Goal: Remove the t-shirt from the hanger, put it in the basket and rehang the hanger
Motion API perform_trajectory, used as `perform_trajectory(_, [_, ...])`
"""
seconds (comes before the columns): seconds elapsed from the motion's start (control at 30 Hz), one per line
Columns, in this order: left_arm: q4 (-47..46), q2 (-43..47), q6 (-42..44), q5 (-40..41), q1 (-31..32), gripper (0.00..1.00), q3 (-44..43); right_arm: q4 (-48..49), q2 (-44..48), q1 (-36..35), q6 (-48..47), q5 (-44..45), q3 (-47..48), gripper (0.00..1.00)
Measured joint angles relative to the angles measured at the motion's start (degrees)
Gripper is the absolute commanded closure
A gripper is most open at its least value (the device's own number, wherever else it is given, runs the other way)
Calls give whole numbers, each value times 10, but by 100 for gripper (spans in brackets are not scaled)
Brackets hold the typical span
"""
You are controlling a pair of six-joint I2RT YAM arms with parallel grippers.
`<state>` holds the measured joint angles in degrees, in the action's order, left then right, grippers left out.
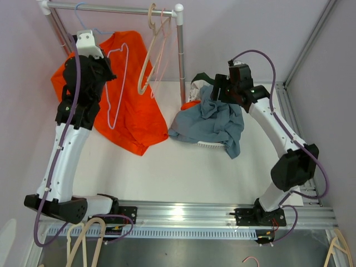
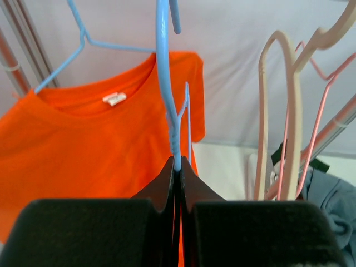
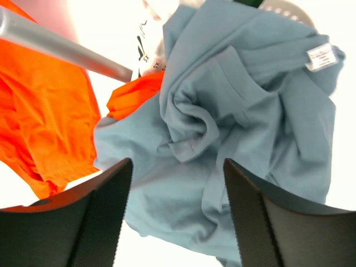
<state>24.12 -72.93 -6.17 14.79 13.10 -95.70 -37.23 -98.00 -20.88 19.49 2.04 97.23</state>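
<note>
Orange shirt point(image 1: 130, 119): it hangs at the left end of the rack point(image 1: 111, 8), its body draping down toward the bench point(image 1: 183, 172), still on its hanger. In the left wrist view its collar, label showing, sits around a blue wire hanger point(image 2: 83, 36) hooked higher up. In front of that, the left fingers point(image 2: 161, 183) are pinched shut on the twisted neck of a second blue hanger point(image 2: 167, 83), seen edge-on. That one looks bare.

Further right on the rail hang an empty cream hanger point(image 1: 146, 67) and a pink hanger point(image 1: 161, 50). Past the rack's post, the grey-blue t-shirt lies crumpled over a white basket point(image 1: 210, 146), with a scrap of orange cloth at its edge. The right fingers point(image 3: 111, 189) are spread wide above this heap, holding nothing.

Judging from this, the main work is done. The empty blue hanger has to be hung back on the rail. The right arm looks well apart from the hanger.
</note>
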Motion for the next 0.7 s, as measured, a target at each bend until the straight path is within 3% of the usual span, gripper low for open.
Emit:
perform_trajectory(0.33, [-67, -52, 55, -38, -1, 99, -47, 47, 165, -1, -2, 18, -115, 23])
perform_trajectory(0.5, [-66, -127, 68, -90, -1, 99, -120, 63, 212, -1, -2, 15, -157, 23])
perform_trajectory(0.7, [-31, -238, 68, -118, -1, 99, -268, 66, 245, -1, -3, 9, -166, 22])
